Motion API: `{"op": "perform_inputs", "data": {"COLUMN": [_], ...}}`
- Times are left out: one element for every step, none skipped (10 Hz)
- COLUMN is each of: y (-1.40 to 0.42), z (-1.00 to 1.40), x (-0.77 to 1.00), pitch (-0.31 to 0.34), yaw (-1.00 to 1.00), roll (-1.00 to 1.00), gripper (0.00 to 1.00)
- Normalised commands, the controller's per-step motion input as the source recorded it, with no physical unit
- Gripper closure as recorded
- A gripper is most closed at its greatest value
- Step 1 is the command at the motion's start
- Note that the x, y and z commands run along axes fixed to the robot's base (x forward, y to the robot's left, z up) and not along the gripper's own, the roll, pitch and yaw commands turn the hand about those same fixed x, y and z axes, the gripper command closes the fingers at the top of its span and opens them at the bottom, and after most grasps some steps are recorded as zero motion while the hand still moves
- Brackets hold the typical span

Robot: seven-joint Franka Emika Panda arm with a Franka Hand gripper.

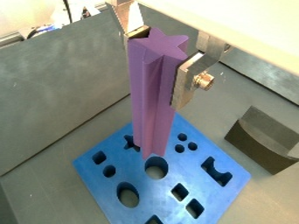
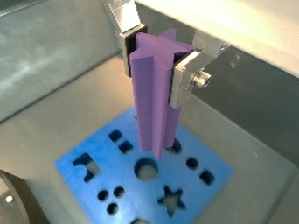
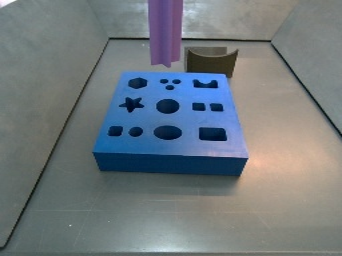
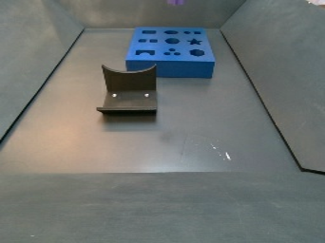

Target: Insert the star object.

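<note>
My gripper [image 1: 158,52] is shut on the top end of the star object [image 1: 152,96], a long purple bar held upright. Both silver fingers [image 2: 184,70] press its ridged sides in both wrist views. The bar [image 3: 164,30] hangs above the middle of the blue block [image 3: 174,160], its lower end apart from the block. The block's star-shaped hole [image 3: 131,103] lies on its top face, to one side of the bar's end; it also shows in a wrist view [image 2: 172,199]. In a side view only the bar's tip [image 4: 178,2] shows above the block [image 4: 174,66].
A dark brown notched block [image 3: 210,60] stands just behind the blue block; it also shows in a side view [image 4: 127,90] and a wrist view [image 1: 263,136]. The blue block [image 1: 158,188] has several other holes. Grey walls enclose the floor.
</note>
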Motion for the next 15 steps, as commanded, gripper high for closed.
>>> {"op": "perform_inputs", "data": {"y": [0.31, 0.32, 0.33, 0.14, 0.00, -0.05, -0.02, -0.03, 0.00, -0.03, -0.07, -0.10, -0.05, 0.00, 0.00], "z": [-0.95, -0.96, -0.91, -0.61, -0.44, -0.39, -0.28, -0.20, -0.16, -0.09, -0.01, 0.00, -0.09, -0.29, -0.34], "x": [-0.32, -0.32, -0.38, -0.23, -0.17, -0.11, -0.05, -0.11, -0.40, -0.41, -0.32, -0.30, -0.11, 0.22, 0.33], "pitch": [0.004, 0.004, 0.009, 0.000, -0.070, -0.040, -0.080, -0.011, 0.000, 0.000, 0.000, -0.051, -0.074, -0.034, -0.007], "yaw": [-0.83, -0.83, -0.74, -0.37, -0.25, -0.31, -0.30, -0.31, -0.42, -0.37, -0.27, -0.29, -0.21, -0.09, -0.06], "roll": [-0.13, -0.13, -0.07, -0.12, -0.15, -0.06, -0.12, -0.05, 0.00, 0.00, -0.01, -0.05, -0.07, -0.08, -0.08], "gripper": [1.00, 1.00, 1.00, 1.00, 1.00, 1.00, 1.00, 1.00, 1.00, 1.00, 1.00, 1.00, 1.00, 1.00, 1.00]}}
